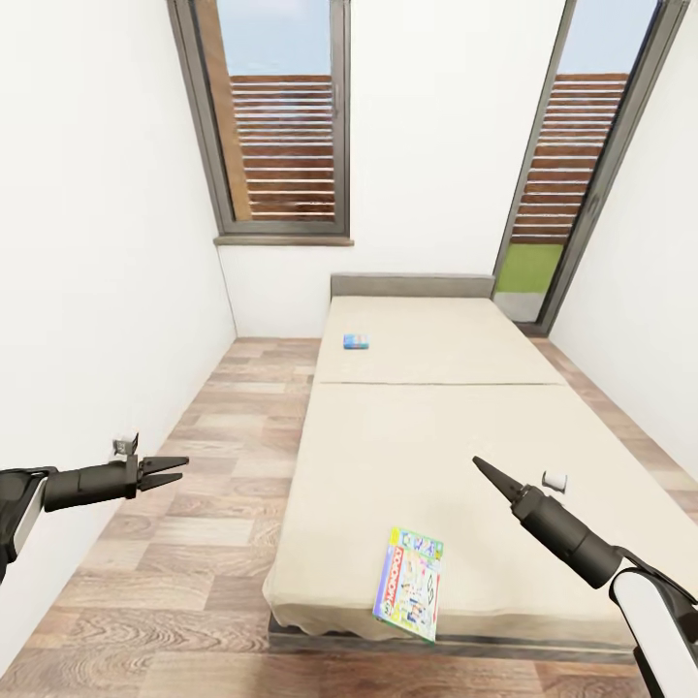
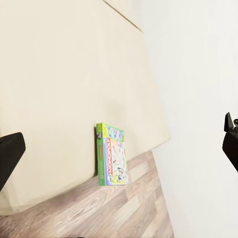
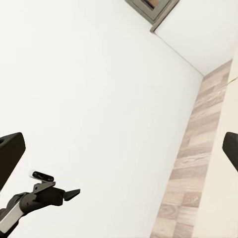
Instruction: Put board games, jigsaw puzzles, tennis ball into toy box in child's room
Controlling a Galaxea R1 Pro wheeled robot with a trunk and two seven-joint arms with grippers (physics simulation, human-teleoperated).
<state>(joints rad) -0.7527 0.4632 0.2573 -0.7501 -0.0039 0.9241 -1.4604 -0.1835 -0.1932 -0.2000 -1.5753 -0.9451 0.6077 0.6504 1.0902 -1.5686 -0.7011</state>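
from the head view: a large pale-green flat board game box with a red title band (image 1: 410,584) lying at the near foot edge of the wide low beige bed with grey frame (image 1: 465,427), its lower end hanging a little over that edge, long axis running roughly along the bed's length with a slight tilt. further up, near the headboard on the far mattress half, a small blue board game box (image 1: 356,341), well apart from both arms. black right gripper (image 1: 482,466) poised above the mattress, up and to the right of the green box, fingers wide apart. black left gripper (image 1: 174,469) out over the wood-plank floor (image 1: 194,543) beside the bed, fingers slightly apart. probably the right arm for the green box, being nearer and already over the bed; reach needed down and towards the foot edge, with the jaws set across the box's short width. from the left wrist view: same green box (image 2: 111,154) at the mattress edge above the planks, ahead of the camera between two dark fingertips (image 2: 10,153) set wide at the frame sides, so apart. from the right wrist view: white wall (image 3: 99,89), a strip of plank floor, the left gripper (image 3: 63,195) across the room; own fingertips wide at the frame sides here, so open state clear for the right.
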